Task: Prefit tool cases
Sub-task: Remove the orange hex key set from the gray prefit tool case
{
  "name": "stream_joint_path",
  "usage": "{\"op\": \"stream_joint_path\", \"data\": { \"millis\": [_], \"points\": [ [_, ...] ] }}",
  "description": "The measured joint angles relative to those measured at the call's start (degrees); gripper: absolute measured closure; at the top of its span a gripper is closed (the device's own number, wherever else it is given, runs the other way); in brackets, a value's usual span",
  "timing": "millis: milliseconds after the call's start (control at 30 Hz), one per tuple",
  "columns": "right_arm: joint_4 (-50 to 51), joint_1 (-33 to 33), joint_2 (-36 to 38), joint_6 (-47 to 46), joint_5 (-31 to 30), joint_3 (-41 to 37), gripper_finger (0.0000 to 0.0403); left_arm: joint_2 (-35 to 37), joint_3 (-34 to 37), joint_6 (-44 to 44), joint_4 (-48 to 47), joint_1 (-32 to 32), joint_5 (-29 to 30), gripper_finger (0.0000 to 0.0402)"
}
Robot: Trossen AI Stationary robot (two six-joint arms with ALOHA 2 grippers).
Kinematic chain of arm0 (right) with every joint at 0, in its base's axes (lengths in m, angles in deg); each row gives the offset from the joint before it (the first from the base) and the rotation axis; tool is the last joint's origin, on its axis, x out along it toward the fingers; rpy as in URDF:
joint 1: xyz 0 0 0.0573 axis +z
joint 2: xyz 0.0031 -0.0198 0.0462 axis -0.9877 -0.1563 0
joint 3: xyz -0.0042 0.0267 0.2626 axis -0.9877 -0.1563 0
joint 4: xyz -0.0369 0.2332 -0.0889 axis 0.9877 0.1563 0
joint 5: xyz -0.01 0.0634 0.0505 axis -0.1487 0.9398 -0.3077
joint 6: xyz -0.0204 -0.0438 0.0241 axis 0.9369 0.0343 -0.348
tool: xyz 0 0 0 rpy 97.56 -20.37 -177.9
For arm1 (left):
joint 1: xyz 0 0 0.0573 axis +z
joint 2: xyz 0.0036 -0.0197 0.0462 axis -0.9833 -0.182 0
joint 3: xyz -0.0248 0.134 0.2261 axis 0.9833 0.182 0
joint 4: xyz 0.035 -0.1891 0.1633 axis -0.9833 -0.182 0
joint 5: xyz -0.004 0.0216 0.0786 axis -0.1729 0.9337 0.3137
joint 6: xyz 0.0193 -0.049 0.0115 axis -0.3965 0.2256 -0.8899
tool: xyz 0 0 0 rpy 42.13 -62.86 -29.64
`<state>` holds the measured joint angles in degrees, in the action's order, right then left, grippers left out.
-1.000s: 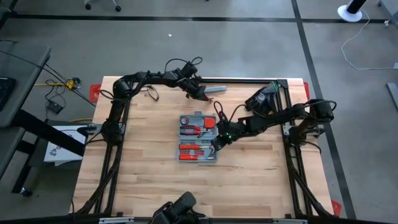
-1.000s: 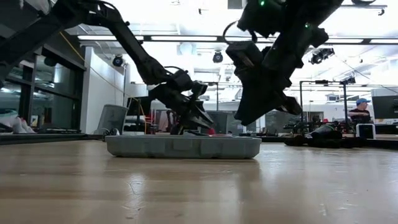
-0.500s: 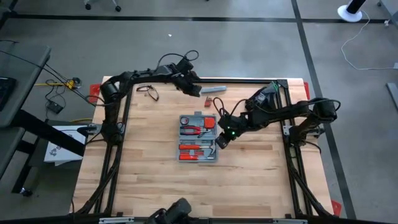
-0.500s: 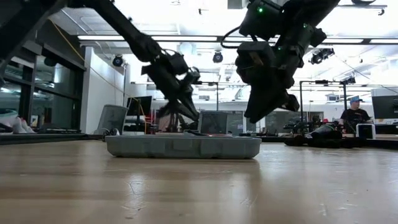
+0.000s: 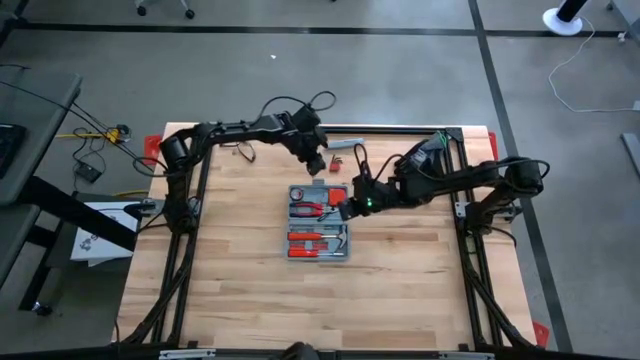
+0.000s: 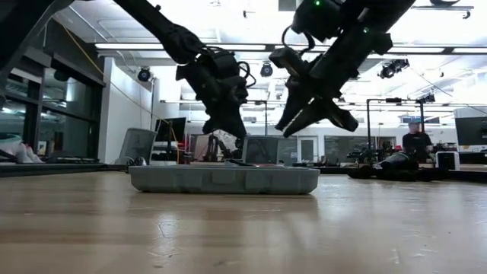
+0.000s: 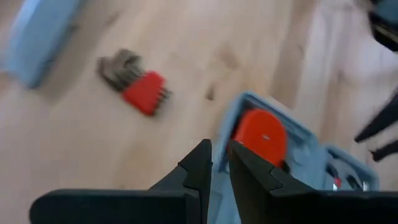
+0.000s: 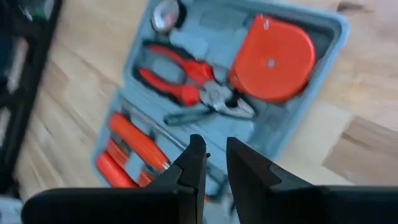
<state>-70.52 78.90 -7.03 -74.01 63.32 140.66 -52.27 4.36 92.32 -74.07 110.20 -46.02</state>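
Grey-blue tool case [image 5: 320,223] open on table [image 5: 240,290]; left end effector [image 7: 219,163] and right end effector [image 8: 214,163] nearly closed, empty, above it.

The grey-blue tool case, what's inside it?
The tool case lies open. Inside sit a round red tape measure, red-handled pliers and red-handled tools in moulded slots. The right gripper is above the case's edge by the tape measure, and the lower slots can be seen.

I can read no text, label, brand, number or sign anywhere in my views.
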Motion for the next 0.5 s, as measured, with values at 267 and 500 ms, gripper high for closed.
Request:
{"op": "stream_joint_path", "data": {
  "millis": [267, 500],
  "points": [
    [-1.0, 1.4, 0.0, -4.7, -4.4, 0.0, 0.0346, 0.1, 0.1, -3.0, -4.4, -2.4, -2.2, 0.0355],
    [-3.8, -4.6, 0.0, -3.1, -1.1, 0.0, 0.0346, 5.6, 1.9, -6.7, -5.8, -3.7, -6.0, 0.0355]
  ]
}}
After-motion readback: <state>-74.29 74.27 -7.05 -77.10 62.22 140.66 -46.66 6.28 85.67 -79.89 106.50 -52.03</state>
